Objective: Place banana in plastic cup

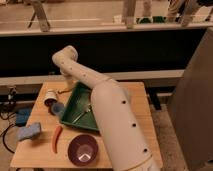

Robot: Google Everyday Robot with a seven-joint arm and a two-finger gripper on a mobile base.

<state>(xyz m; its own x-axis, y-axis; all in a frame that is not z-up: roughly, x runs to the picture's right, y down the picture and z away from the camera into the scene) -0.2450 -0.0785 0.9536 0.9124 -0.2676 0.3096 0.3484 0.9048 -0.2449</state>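
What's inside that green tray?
A slim pale object lies in the green tray; the white arm covers its right side. The tool hangs at its back left corner.

Operator: Describe the arm (117, 125) housing.
Technician: Smooth off-white shell. Thick tubular link, slimmer link beyond it, rounded joint caps. Small dark round recesses dot both links.
Operator: Gripper (66, 90) location?
Technician: Low, at the green tray's (75, 112) far-left corner.
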